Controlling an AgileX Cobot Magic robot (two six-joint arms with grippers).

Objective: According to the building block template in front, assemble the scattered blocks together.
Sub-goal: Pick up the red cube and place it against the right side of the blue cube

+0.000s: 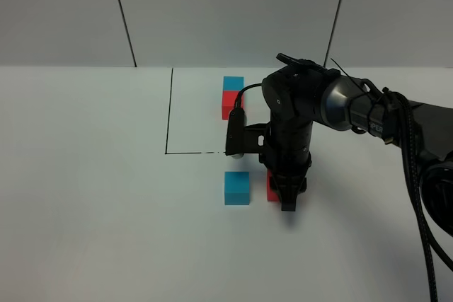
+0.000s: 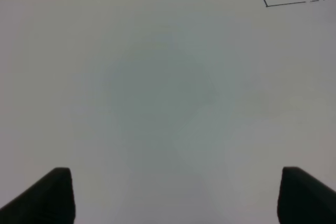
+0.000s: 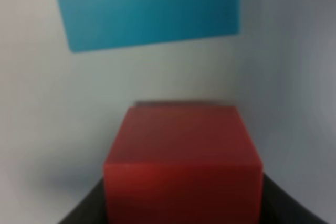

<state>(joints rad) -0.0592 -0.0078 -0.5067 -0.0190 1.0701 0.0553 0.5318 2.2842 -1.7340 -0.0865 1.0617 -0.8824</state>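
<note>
The template, a cyan-blue cube (image 1: pixel 233 83) joined to a red cube (image 1: pixel 230 104), stands at the back inside a thin black outline (image 1: pixel 168 122). The loose blue cube (image 1: pixel 237 187) sits in front of the outline. The loose red cube (image 1: pixel 271 187) is just to its right, a small gap apart. My right gripper (image 1: pixel 287 194) points down at it. In the right wrist view the red cube (image 3: pixel 182 156) fills the space between the fingers (image 3: pixel 84 211), on the table, with the blue cube (image 3: pixel 149 9) beyond. My left gripper (image 2: pixel 176 192) is open over bare table.
A corner of the black outline (image 2: pixel 266 5) shows in the left wrist view. The white table (image 1: pixel 92 196) stretches left and front. The right arm (image 1: pixel 354 107) and its cables reach in from the right edge. A white panelled wall (image 1: pixel 226 12) stands behind.
</note>
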